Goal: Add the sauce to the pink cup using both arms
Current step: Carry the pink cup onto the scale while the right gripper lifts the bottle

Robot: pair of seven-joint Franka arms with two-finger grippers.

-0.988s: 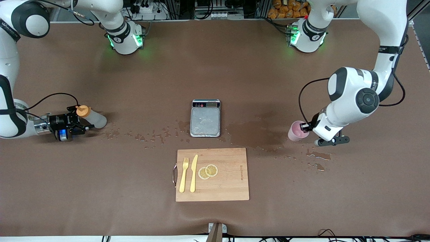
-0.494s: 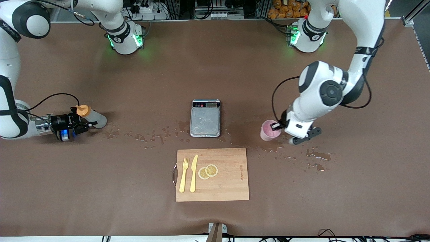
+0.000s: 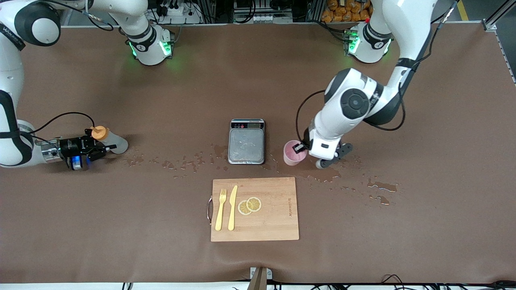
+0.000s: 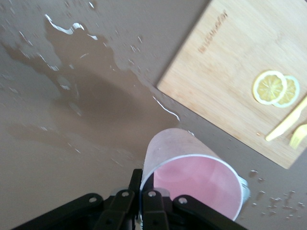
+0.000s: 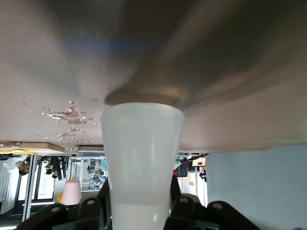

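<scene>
Two robot arms, one sauce bottle (image 3: pixel 109 141), one pink cup (image 3: pixel 292 153), one silver scale (image 3: pixel 246 141), one wooden cutting board (image 3: pixel 274 217), one yellow fork (image 3: pixel 220 209), one yellow knife (image 3: pixel 232 208), two lemon slices (image 3: pixel 249 205).

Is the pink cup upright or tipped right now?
Upright: the pink cup shows its round open rim facing up beside the scale, with the left claw gripping its rim. No contents visible inside.
</scene>
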